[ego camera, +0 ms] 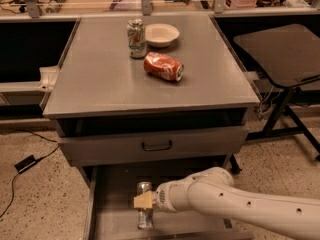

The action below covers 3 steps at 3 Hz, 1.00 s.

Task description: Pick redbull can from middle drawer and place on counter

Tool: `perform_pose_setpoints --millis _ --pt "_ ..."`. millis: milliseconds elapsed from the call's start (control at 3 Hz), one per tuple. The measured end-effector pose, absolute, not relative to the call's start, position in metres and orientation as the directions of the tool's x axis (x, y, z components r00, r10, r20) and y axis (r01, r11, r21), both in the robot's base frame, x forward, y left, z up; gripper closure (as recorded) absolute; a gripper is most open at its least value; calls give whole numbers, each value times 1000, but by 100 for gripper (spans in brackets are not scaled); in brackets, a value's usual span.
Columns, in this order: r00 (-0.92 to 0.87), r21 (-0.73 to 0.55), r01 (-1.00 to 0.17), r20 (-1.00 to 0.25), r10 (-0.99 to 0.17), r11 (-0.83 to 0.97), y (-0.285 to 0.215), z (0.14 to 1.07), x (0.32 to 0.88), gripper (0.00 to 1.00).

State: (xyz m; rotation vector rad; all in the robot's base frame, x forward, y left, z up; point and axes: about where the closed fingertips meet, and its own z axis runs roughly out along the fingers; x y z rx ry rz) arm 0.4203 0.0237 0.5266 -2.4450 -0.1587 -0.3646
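Observation:
The redbull can is a slim silver can standing in the open middle drawer at the bottom of the cabinet. My gripper reaches in from the right on the white arm, and its tan pads are closed across the middle of the can, hiding part of it. The can's top and bottom show above and below the pads. The grey counter lies above, at the top of the cabinet.
On the counter are a red cola can lying on its side, an upright green-and-white can and a white bowl. A closed drawer front with a dark handle hangs over the open drawer. A black stand is at the right.

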Motion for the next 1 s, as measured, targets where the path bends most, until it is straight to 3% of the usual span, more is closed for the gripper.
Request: perform_pose_setpoints --millis 333,1000 --pt "930 -558 262 363 53 -788 22 597 429 100" --pt "897 -238 348 366 249 -907 14 730 435 100"
